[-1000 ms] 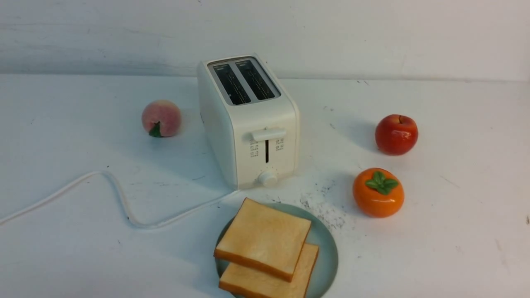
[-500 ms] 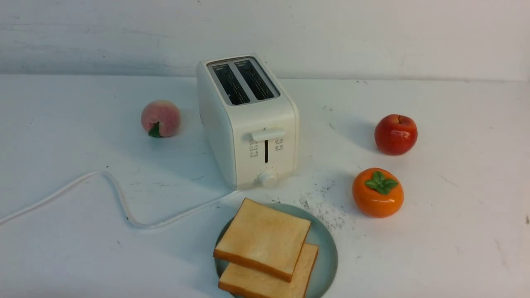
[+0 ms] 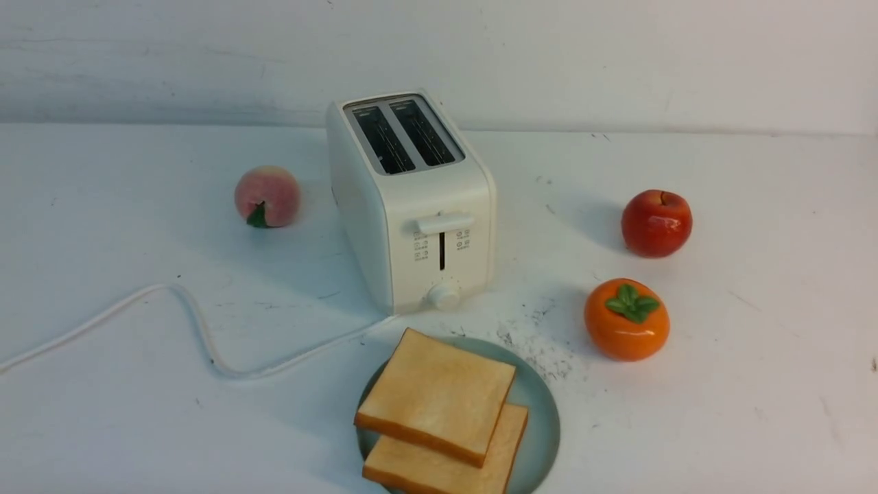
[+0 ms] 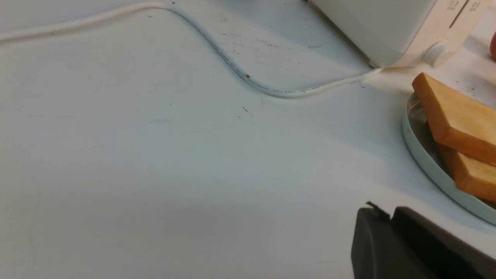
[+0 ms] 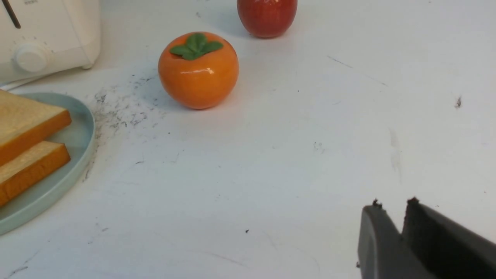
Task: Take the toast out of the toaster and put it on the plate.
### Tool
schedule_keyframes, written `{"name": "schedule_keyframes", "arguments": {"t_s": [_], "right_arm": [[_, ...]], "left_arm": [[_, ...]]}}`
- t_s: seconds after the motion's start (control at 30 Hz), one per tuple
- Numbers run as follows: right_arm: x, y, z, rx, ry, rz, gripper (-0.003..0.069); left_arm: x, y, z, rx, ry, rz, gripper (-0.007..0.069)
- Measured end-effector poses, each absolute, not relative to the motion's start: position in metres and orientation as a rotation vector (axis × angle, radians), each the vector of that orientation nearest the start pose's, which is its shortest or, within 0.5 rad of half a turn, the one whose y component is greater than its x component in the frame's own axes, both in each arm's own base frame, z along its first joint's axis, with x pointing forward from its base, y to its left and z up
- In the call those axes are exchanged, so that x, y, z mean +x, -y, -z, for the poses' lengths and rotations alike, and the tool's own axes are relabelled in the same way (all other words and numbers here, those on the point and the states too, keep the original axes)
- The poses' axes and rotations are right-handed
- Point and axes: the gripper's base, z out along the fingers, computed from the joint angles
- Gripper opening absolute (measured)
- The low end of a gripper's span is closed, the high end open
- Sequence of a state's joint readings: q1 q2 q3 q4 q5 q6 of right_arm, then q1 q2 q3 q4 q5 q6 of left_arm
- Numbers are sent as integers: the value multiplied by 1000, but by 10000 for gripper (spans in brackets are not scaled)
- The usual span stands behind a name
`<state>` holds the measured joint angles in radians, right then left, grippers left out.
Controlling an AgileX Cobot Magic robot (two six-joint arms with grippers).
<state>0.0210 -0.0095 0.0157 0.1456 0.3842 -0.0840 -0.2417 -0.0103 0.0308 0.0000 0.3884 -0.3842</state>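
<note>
The white toaster [image 3: 411,199] stands at mid-table with both top slots [image 3: 405,137] dark and empty. In front of it lies the pale blue-green plate [image 3: 543,418], and on it two slices of toast: one [image 3: 435,394] rests across the other [image 3: 453,466]. Neither arm shows in the front view. My left gripper [image 4: 387,211] hangs over bare table to the left of the plate [image 4: 422,155], its fingers pressed together and empty. My right gripper [image 5: 393,203] hangs over the table to the right of the plate [image 5: 79,135], with a narrow gap at its tips and nothing in it.
The toaster's white cord [image 3: 199,329] snakes across the table to the left. A peach [image 3: 267,195] sits left of the toaster. To the right are a red apple [image 3: 656,223] and an orange persimmon [image 3: 626,319]. Dark crumbs [image 3: 542,350] speckle the table beside the plate.
</note>
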Motion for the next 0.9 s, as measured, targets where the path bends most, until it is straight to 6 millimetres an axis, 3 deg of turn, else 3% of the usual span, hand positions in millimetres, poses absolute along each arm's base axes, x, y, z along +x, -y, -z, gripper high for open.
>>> {"name": "schedule_keyframes", "arguments": {"t_s": [0.9], "right_arm": [[52,-6,-174,-9,-1871,-101,130]], "left_arm": [[52,8,-168,-222,-1897,363,71]]}}
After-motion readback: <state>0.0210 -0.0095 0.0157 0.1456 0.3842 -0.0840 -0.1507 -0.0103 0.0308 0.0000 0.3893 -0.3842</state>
